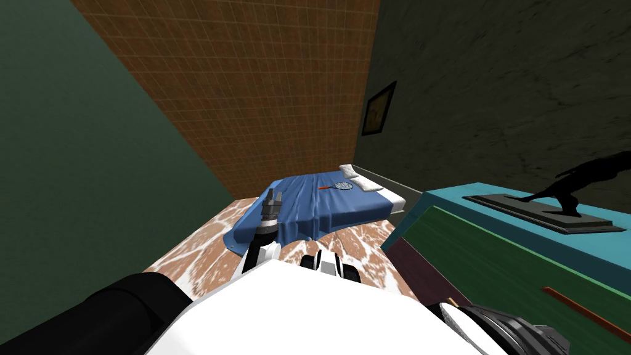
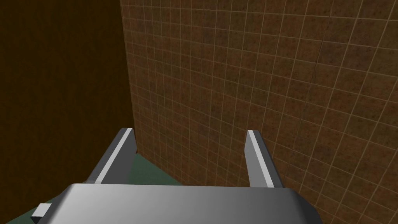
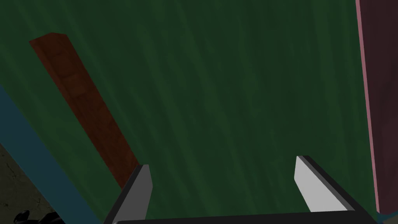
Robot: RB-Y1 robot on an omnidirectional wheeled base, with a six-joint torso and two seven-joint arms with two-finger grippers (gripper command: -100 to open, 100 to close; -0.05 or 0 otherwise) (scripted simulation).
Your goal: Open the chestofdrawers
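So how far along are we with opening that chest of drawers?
Done: I'm up against the chest of drawers, right gripper open and facing its green drawer front. In hand: lining up on the reddish-brown handle, which sits beside one finger, not between them. To do: grip it and pull; the drawer looks shut. The left gripper hangs open, idle.

The green drawer front (image 3: 233, 77) is a flat plane straight ahead of the right jaws, which stand wide apart with nothing but that plane between them. The reddish-brown handle (image 3: 85, 105) is a raised bar just outside one finger (image 3: 140, 190), not within the gap. A maroon lower drawer (image 3: 383, 97) borders the front past the other finger. On the chest's teal top (image 1: 450, 200) a dark statue (image 1: 594, 171) stands well apart from the handle. Open floor (image 1: 366, 239) lies between chest and bed (image 1: 326, 206).
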